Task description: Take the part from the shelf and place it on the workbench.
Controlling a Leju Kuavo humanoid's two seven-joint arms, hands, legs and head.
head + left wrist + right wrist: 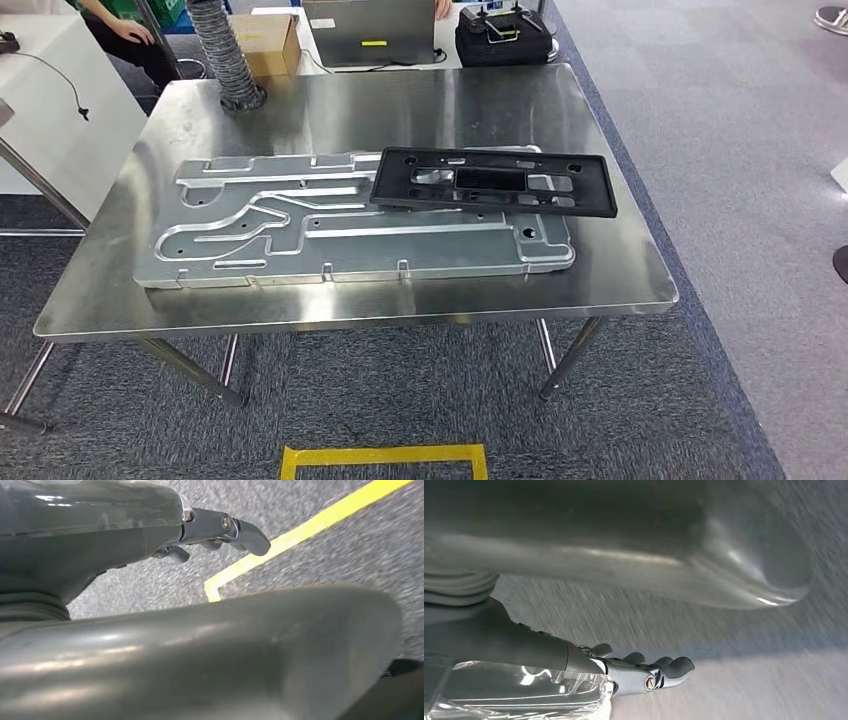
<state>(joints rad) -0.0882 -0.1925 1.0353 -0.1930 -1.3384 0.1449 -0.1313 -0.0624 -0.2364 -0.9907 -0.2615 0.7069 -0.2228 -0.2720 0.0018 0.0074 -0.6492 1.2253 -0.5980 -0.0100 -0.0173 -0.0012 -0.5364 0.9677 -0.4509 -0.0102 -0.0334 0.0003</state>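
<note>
The black part (494, 182) lies lengthwise across the desk (620, 270), atop a metal plate (300, 240). Both hands, left hand (215, 530) and right hand (644, 670), hang empty over the floor, fingers loosely apart.

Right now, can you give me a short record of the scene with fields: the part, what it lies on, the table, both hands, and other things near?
part: black frame, flat, with cut-out openings
lies on: large machined metal plate, across its far right corner
table: steel workbench, carrying the plate
left hand: hangs over grey carpet near yellow floor tape, holds nothing
right hand: over grey floor, holds nothing
over the table's far left corner: ribbed hose
behind the table: cardboard box, black case, a person's arm
</note>
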